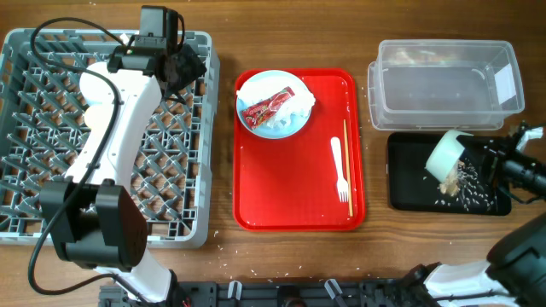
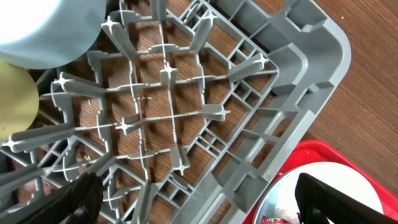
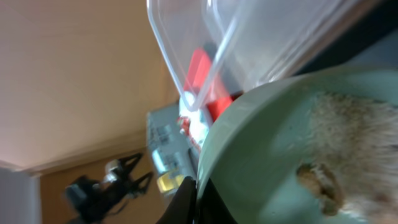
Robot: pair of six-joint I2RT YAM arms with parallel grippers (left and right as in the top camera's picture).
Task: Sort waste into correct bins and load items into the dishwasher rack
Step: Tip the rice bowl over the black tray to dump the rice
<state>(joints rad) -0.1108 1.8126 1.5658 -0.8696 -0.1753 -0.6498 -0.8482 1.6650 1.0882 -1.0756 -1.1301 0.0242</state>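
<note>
I count one grey rack (image 1: 21,128), one red tray (image 1: 290,188), two bins, a clear tub (image 1: 444,85) and a black tray (image 1: 409,183), one whitish plate (image 1: 277,83), one blue-grey dish (image 2: 50,31), one wrapper (image 1: 266,108), one napkin (image 1: 300,104), one fork (image 1: 339,166), one chopstick (image 1: 347,162), one green bowl (image 1: 445,156), one yellow cup (image 2: 15,106)

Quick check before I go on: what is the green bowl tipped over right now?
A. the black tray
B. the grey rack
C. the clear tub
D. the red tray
A: the right gripper holds the mint-green bowl tilted above the black tray, and rice scraps lie scattered on that tray.
</note>
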